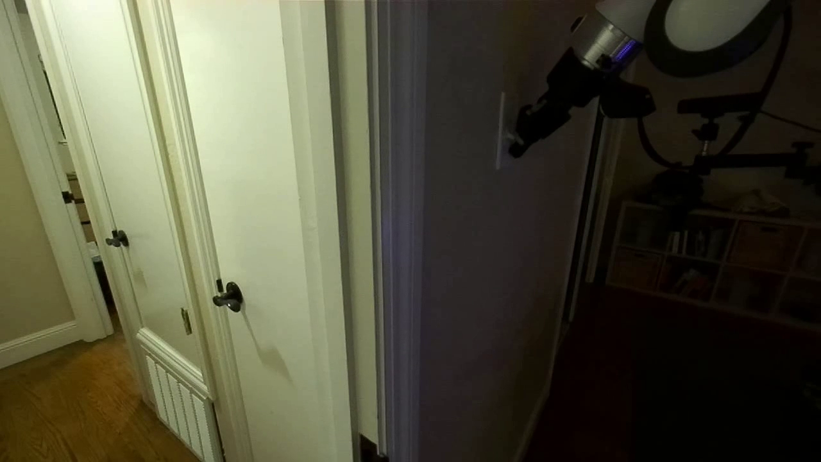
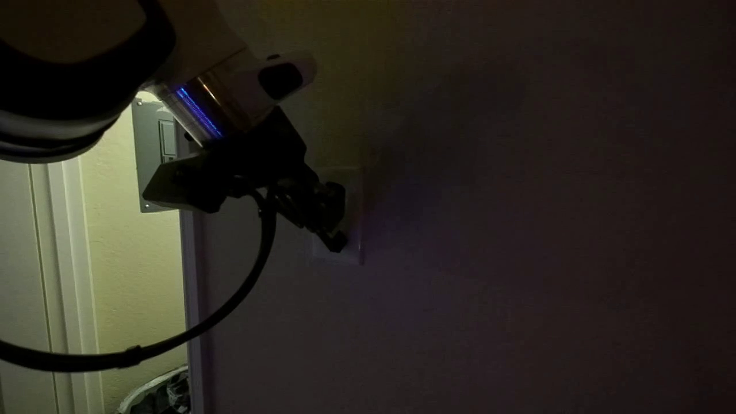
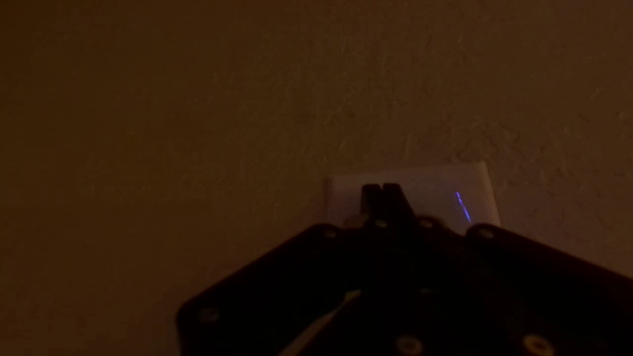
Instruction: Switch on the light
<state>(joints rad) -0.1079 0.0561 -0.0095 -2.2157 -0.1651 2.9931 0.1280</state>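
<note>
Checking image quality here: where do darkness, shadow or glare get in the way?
In the wrist view, a dim brown cast and soft detail, the tool almost black, a blue streak of glare on the plate; in an exterior view, the doors well lit, the wall beyond them in gloom; in an exterior view, a faint shadow on the wall beside the tool.

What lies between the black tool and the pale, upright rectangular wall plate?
In an exterior view, a small pale nub, possibly the switch lever, shows between tool and plate; I see nothing else. Whether they touch is unclear.
</note>
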